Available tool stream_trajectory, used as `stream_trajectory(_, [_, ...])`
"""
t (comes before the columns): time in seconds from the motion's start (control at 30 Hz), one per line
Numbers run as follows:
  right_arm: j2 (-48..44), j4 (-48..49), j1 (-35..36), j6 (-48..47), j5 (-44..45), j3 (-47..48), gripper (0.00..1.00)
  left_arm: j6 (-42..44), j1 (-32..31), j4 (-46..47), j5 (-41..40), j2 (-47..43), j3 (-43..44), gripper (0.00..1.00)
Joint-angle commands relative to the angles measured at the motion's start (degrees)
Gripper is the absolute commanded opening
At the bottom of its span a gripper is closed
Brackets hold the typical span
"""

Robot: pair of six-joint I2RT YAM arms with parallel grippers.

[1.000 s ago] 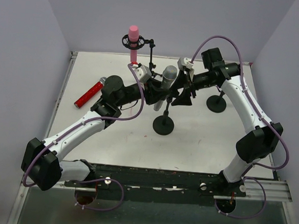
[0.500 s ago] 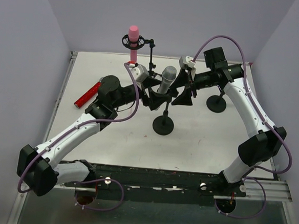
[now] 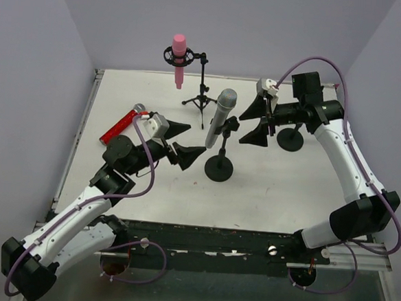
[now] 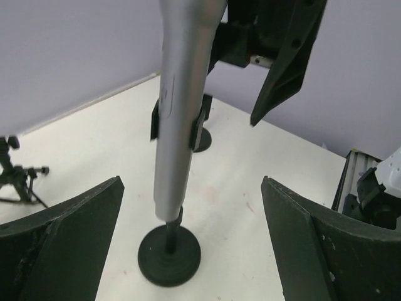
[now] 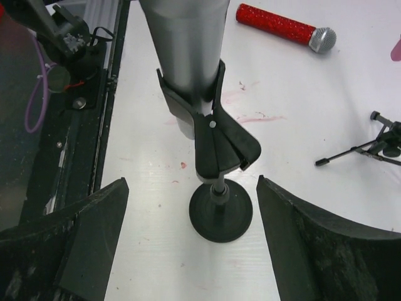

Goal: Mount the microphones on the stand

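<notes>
While the silver-grey microphone [image 3: 220, 114] sits clipped in its stand [image 3: 219, 167], I grip nothing.
Left jaws, right jaws — both spread, flanking it.

A: What stands around the bench [image 3: 273, 190]?

B: Plain pale lilac walls on three sides: a back wall [image 3: 264, 31], a left wall [image 3: 27, 76] and a right wall [image 3: 398, 75], all bare.

A: And the top itself?

B: White and matte, with thin metal trim [image 3: 84, 115] down its left edge and faint reddish stains [image 5: 250, 117]. A black rail [image 3: 208, 237] runs along the near edge, ending in a ribbed aluminium bar [image 3: 358, 254] on the right.

A: The light?

B: Even and soft, with only weak shadows.
</notes>
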Motion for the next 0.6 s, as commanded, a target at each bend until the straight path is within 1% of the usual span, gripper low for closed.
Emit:
stream_trajectory(0.0, [-4.7, 9.61, -1.15, 5.5, -0.36, -7.08, 0.93, -2.64, 0.82, -1.07, -6.89, -8.91, -7.38, 0.99])
stream_trajectory(0.1, [-9.18, 19.28, -1.24, 10.6, 0.77, -15.07, 1.0, -2.64, 0.99, -5.02, -9.52, -15.25, -10.99, 0.99])
stream_trajectory(0.2, [-11.3, 26.41, -1.24, 14.64, 1.22, -20.1, 1.0, -1.15, 0.99, -11.08, -10.23, -20.88, -12.93, 0.99])
stream_trajectory(0.23, [-11.3, 28.08, -1.24, 15.79, 1.13, -21.33, 1.0, -0.27, 0.99, -14.49, -10.32, -22.29, -13.02, 0.99])
stream_trajectory(0.37, [-10.25, 35.38, -1.24, 19.4, -0.79, -25.55, 1.0, 4.99, 0.91, -26.8, -12.34, -25.72, -10.74, 0.99])
stream_trajectory(0.5, [-8.41, 36.36, -1.06, 13.0, -5.36, -28.54, 1.0, 11.5, 0.91, -36.04, -15.41, -27.13, -8.01, 0.99])
stream_trajectory(0.57, [-7.44, 37.76, -1.15, 12.73, -6.25, -29.51, 1.0, 13.96, 0.99, -38.33, -16.82, -27.75, -8.27, 0.99])
